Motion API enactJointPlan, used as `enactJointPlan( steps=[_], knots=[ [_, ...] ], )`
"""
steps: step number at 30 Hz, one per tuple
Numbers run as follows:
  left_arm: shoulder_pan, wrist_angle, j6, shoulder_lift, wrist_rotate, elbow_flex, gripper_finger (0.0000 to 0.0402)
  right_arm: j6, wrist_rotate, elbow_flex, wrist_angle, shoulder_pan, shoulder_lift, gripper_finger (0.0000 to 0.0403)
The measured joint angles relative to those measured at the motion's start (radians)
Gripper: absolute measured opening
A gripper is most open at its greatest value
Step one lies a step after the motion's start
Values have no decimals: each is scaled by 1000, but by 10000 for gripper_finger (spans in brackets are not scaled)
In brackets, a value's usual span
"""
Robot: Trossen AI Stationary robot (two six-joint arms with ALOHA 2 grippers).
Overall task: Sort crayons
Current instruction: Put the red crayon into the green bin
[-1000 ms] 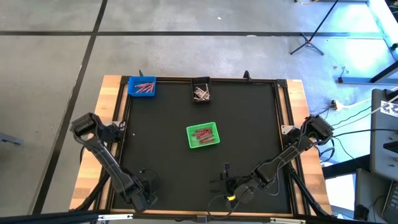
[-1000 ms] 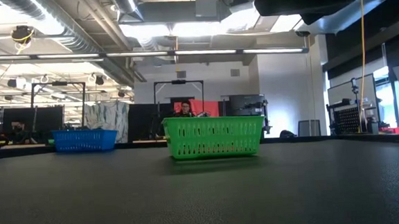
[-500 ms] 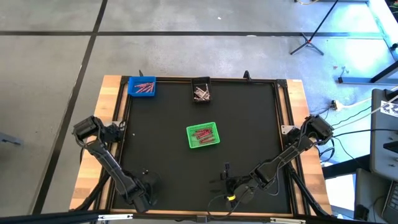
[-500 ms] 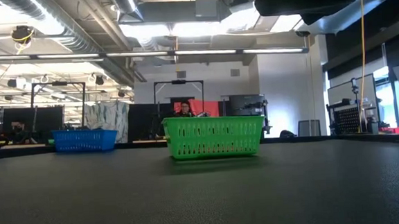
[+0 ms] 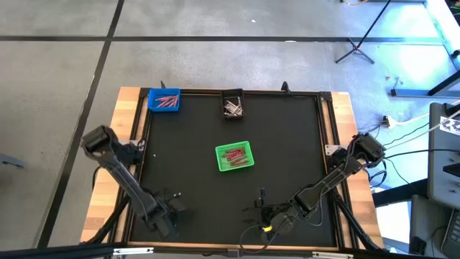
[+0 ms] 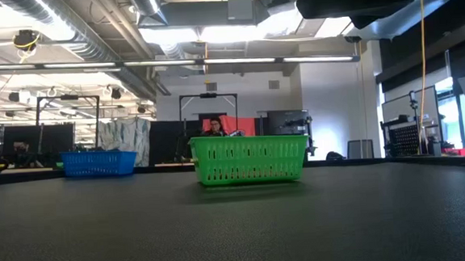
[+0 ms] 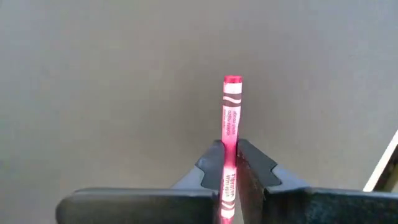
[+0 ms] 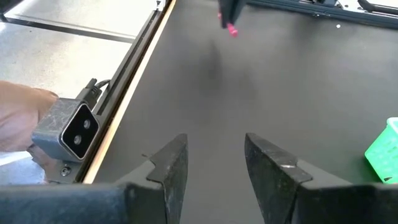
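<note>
Gripping one red crayon (image 7: 229, 134) between closed fingers, with most of the stick left jutting past the fingertips, the left gripper (image 5: 175, 196) is recorded above the black mat (image 5: 287, 144) near its front left corner, well apart from the green bin (image 5: 235, 157). More crayons (image 5: 233, 156) are held in the green bin at the mat's centre, others lie in the blue bin (image 5: 164, 100) at the back left corner and in the black bin (image 5: 232, 105) at the back edge beyond the green bin. The right gripper (image 8: 212, 160) is noted near the front edge, in front of the green bin, its fingers spread apart with nothing between them.
</note>
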Motion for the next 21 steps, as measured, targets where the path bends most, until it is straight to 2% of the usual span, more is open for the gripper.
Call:
enactJointPlan(
  steps=[5,8,14,21],
  knots=[
    [84,0,216,-89,-151,1,15,-11,0,0,-1,0,0,159],
    [154,19,365,-124,-208,1,15,-11,0,0,-1,0,0,159],
    [309,222,743,-137,-193,1,9,18,29,0,3,-9,0,159],
    [492,394,1000,-137,-185,1,7,11,49,0,-2,-14,0,159]
  ],
)
